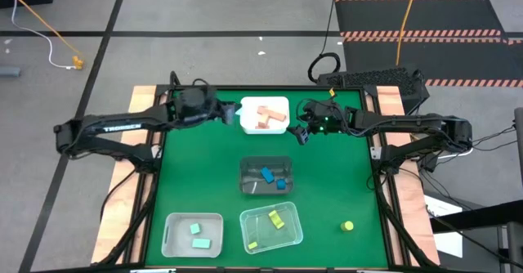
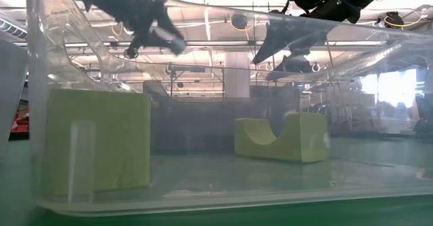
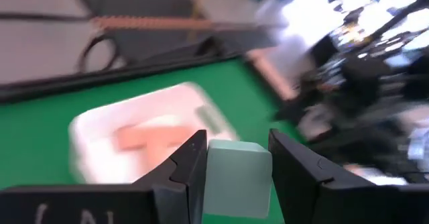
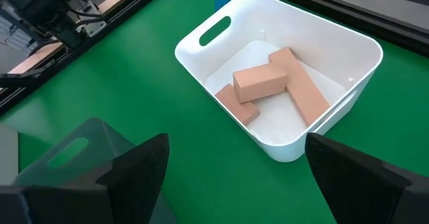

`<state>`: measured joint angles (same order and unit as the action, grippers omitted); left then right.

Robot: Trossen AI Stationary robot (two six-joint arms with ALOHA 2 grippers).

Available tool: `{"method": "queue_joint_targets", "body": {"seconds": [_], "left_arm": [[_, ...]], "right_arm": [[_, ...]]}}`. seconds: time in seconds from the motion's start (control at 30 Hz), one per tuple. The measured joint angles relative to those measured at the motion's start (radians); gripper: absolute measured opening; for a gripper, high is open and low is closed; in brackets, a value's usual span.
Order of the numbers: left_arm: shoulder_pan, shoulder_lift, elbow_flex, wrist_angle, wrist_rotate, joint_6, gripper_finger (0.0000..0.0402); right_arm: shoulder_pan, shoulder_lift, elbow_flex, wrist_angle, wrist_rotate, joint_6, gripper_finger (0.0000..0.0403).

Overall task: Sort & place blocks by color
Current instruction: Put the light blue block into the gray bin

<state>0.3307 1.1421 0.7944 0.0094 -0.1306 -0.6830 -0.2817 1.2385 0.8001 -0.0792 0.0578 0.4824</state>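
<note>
My left gripper [image 1: 230,114] hovers by the left side of the white bin [image 1: 283,103], shut on a mint green block [image 3: 238,177]; in the low view it shows high up with the pale block [image 2: 177,46]. My right gripper [image 1: 299,133] is open and empty just right of the white bin [image 4: 335,29], above the table. Tan blocks [image 4: 278,83] lie in the white bin. Blue blocks [image 1: 273,177] lie in the dark bin, mint green blocks [image 1: 197,235] in one clear bin, yellow blocks [image 1: 276,219] in the other. A yellow cylinder [image 1: 348,225] rests on the mat. My left gripper pinches the mint green block between its two fingers [image 3: 191,160], which lie on two opposite side faces [image 3: 213,174]. The block is lifted clear of the table, and its end face sits about flush with the fingertips.
The green mat [image 1: 343,175] lies bare between the bins and on the right side around the cylinder. The dark bin [image 4: 74,153] stands near my right gripper. The low view looks through the clear bin's wall [image 2: 203,84] at the yellow blocks [image 2: 281,137].
</note>
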Motion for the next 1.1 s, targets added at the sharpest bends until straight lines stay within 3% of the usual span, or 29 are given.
{"method": "queue_joint_targets", "body": {"seconds": [0.2, 0.63, 0.93, 1.1], "left_arm": [[-0.082, -0.043, 0.000, 0.168, 0.007, 0.002, 0.0130], [-0.231, -0.044, 0.000, 0.481, 0.039, 0.021, 0.0130], [-0.312, -0.044, 0.000, 0.553, -0.112, 0.002, 0.0130], [-0.381, -0.044, 0.000, 0.558, -0.113, -0.076, 0.0130]], "right_arm": [[0.000, 0.000, 0.000, 0.000, 0.003, -0.015, 0.0338], [0.000, 0.000, 0.000, 0.000, 0.125, -0.057, 0.0338], [0.002, 0.000, 0.000, 0.000, 0.124, -0.050, 0.0338], [0.002, 0.000, 0.000, 0.000, 0.122, 0.004, 0.0338]]}}
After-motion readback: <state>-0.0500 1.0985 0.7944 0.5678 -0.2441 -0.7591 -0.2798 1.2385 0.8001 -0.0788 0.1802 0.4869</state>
